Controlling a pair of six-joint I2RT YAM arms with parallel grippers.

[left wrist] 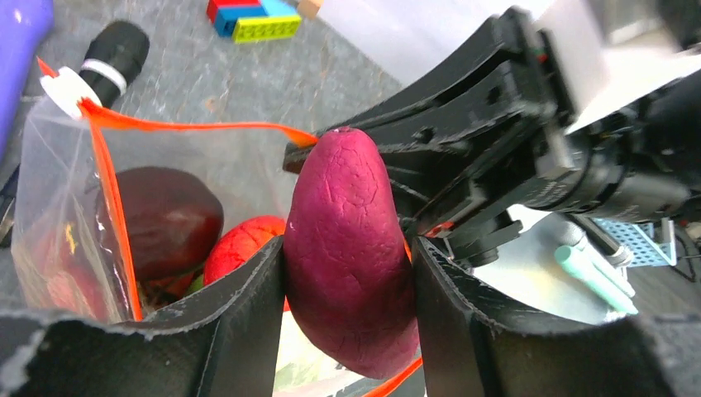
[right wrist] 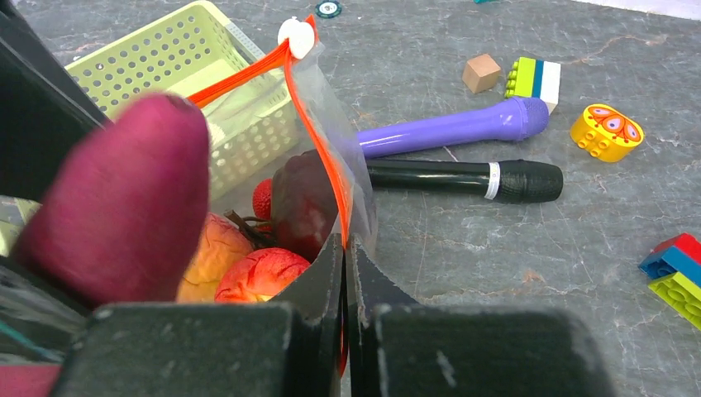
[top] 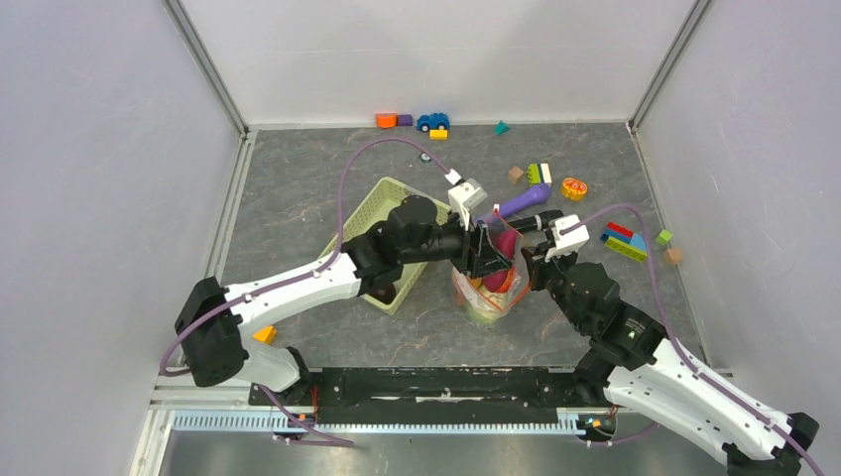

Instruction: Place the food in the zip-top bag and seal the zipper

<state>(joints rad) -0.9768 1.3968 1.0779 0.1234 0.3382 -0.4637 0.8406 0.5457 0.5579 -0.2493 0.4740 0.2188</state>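
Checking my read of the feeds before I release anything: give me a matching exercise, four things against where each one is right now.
Things
1. magenta sweet-potato toy
2. zipper
3. purple microphone
4. dark purple piece

Places
A. lying on the table beside the black microphone
B. inside the zip-top bag
C. held in the left pincer at the bag's mouth
D. pinched in the shut right pincer

Pairs: 1-C, 2-D, 3-A, 4-B
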